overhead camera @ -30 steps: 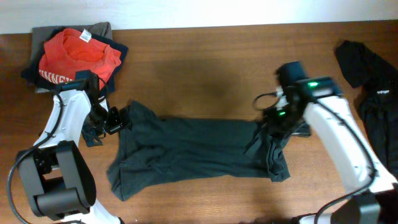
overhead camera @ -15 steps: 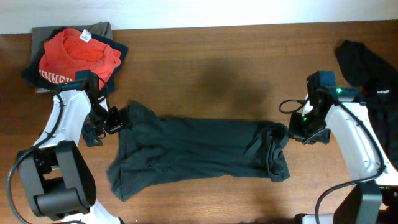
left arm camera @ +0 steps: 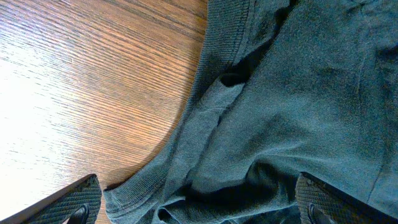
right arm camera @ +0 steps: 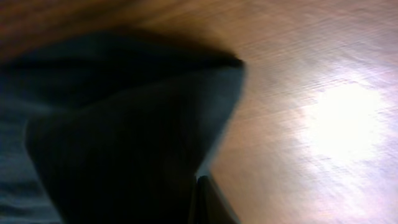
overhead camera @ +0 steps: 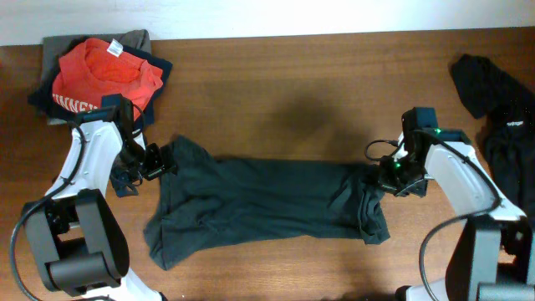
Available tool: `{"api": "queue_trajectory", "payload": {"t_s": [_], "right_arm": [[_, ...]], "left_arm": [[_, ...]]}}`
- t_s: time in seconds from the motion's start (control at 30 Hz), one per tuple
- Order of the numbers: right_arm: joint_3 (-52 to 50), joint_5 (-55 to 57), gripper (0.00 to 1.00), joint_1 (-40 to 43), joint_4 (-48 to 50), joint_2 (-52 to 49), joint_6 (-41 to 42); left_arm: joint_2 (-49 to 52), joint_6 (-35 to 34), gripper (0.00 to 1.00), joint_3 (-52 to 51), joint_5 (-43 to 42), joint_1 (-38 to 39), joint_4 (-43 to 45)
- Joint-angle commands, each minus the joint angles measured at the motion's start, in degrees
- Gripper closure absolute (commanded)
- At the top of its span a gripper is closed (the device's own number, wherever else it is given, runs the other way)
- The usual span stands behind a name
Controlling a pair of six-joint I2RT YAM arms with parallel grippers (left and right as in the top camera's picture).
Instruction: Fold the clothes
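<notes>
Dark shirt [overhead camera: 267, 201] lies mid-counter as a long, rumpled band. Judged light, limp and non-slippery; it will sag and drag unless lifted at two corners.

Left end effector [overhead camera: 155, 161] is spread wide over the shirt's left end, where the ribbed edge [left arm camera: 214, 81] offers a firm pinch point. Right end effector [overhead camera: 389, 177] is pressed together at the right end; whether cloth is caught cannot be told.

Bare counter [overhead camera: 276, 92] behind the shirt gives folding room. The near edge is close. An orange-topped pile [overhead camera: 104, 71] and black garments [overhead camera: 493, 100] limit the far corners.
</notes>
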State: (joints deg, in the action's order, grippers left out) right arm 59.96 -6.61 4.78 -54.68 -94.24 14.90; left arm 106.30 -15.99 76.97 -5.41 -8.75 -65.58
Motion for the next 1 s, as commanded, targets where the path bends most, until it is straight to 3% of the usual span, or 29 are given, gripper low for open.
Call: {"api": "queue_trajectory", "payload": {"t_s": [0.0,0.53,0.7,0.8,0.97], "right_arm": [[-0.3,-6.2,0.96,-0.7,1.9,-1.7,0.6],[0.2,-18.9,0.96,-12.7,12.8,-4.5,1.9],[9.4,-16.8,0.96,-8.7,-2.5,-1.4,-2.6],[14.7,-9.5,0.96,-5.8,-11.0,0.2,-2.6],[16.5,-1.8,0.96,-0.9,-15.1,0.9,-2.6]], "left_arm": [[-1.2,0.7,0.01,-0.4,-0.4,0.1,0.0],[-1.2,0.7,0.01,-0.4,-0.4,0.1,0.0],[-1.2,0.7,0.01,-0.5,-0.4,0.1,0.0],[-1.2,0.7,0.01,-0.9,-0.4,0.1,0.2],[-1.2,0.7,0.01,-1.7,-0.4,0.1,0.8]]}}
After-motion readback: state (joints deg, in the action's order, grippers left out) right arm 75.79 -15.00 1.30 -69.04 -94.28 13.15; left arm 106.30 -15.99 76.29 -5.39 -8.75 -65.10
